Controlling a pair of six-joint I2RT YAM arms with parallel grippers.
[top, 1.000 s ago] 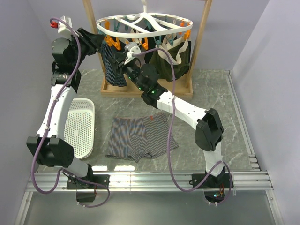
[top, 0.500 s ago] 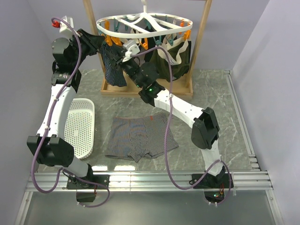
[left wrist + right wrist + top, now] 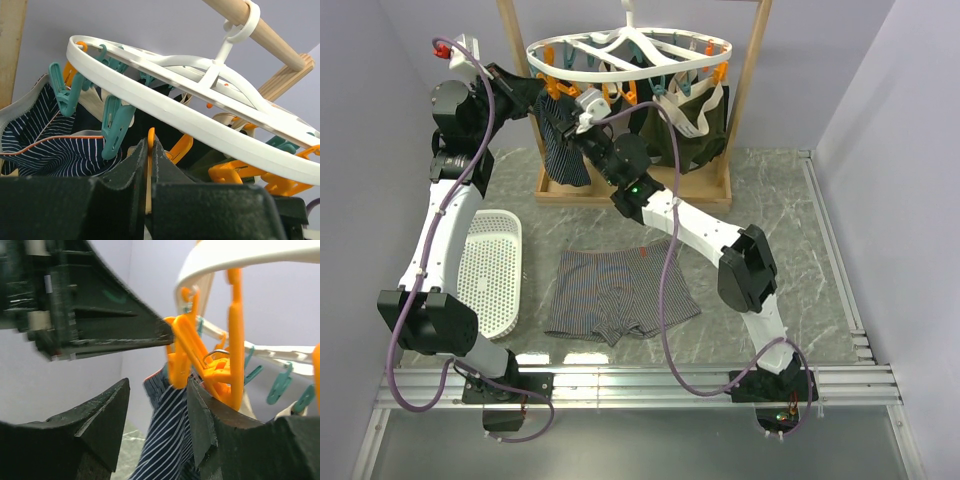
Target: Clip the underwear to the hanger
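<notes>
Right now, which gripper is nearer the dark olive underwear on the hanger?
Right. The right gripper is just left of the olive pair; the left gripper is farther left, by the navy garment.

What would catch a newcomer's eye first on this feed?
Both arms are raised to the white hanger at the back: the left gripper pinches an orange clip, with the right gripper open close by. The underwear lies flat on the table, untouched.
</notes>
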